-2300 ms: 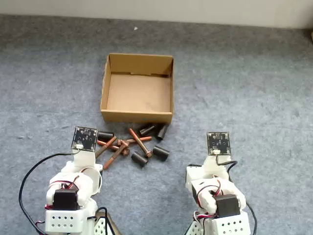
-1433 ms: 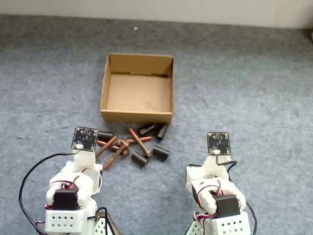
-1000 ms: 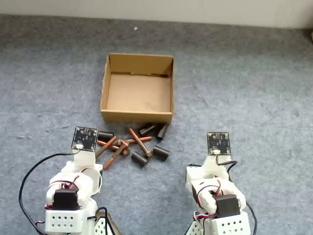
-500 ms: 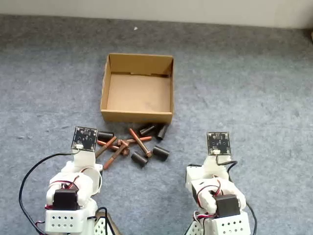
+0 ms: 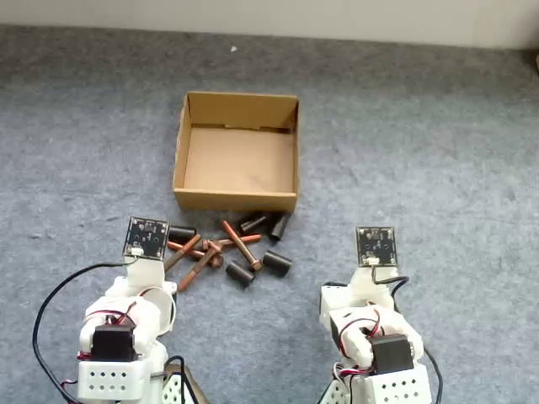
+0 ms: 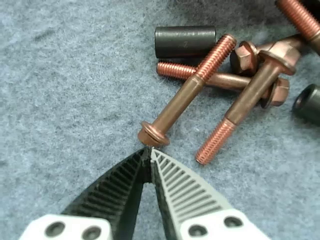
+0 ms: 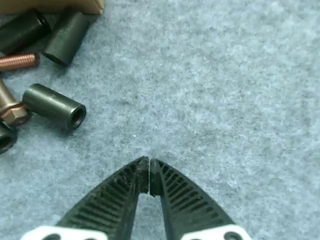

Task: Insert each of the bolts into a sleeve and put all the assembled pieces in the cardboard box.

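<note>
Several copper bolts [image 5: 202,249] and black sleeves [image 5: 277,263] lie in a loose heap on the grey carpet, just in front of the open cardboard box [image 5: 180,160]. My left gripper [image 6: 149,151] is shut with nothing in it, its tips right at the flanged head of one bolt [image 6: 186,97]. A black sleeve [image 6: 185,41] lies beyond that bolt's threaded end. My right gripper [image 7: 149,164] is shut and holds nothing, over bare carpet, with a black sleeve [image 7: 54,106] a short way off. In the high view both arms [image 5: 126,328] [image 5: 370,332] sit at the near edge.
The cardboard box floor [image 5: 240,160] holds nothing. Grey carpet [image 5: 421,168] stretches wide to the right of the box and heap. A black cable [image 5: 50,307] loops by the left arm's base.
</note>
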`<state>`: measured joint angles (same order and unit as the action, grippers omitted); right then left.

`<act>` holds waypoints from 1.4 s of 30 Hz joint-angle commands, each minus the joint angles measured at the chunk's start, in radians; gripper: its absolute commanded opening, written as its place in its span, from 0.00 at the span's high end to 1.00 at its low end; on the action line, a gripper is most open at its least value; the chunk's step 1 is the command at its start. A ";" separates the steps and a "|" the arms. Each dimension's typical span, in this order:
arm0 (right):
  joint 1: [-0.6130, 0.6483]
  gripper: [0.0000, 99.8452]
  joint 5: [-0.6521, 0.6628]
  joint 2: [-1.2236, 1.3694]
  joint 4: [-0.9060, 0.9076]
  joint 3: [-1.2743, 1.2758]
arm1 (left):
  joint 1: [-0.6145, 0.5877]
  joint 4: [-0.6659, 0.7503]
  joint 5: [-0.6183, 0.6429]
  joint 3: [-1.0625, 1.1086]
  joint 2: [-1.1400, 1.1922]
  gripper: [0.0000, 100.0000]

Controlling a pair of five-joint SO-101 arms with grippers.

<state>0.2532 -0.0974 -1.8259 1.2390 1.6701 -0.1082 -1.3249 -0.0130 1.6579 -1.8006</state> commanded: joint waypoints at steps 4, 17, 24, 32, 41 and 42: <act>-0.010 0.99 0.000 -0.012 -0.018 0.001 | 0.010 0.000 -0.008 -0.124 -0.007 0.99; -0.012 0.99 0.473 -0.012 -0.168 -0.140 | -0.231 0.081 -0.109 -0.122 -0.007 0.99; -0.004 0.99 0.437 0.021 -0.154 -0.357 | -0.231 0.084 -0.242 -0.076 -0.007 0.99; 0.134 0.91 0.436 0.536 -0.010 -0.766 | -0.231 0.078 -0.249 -0.073 -0.007 0.99; 0.271 0.89 0.436 1.089 0.077 -1.000 | -0.231 0.086 -0.250 -0.048 -0.007 0.99; 0.289 0.89 0.436 1.145 0.081 -1.009 | -0.231 0.086 -0.250 -0.048 -0.007 0.99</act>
<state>0.5002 0.3475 -0.8408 1.3126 0.7342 -0.3291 -1.2589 -0.2555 1.6118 -1.8006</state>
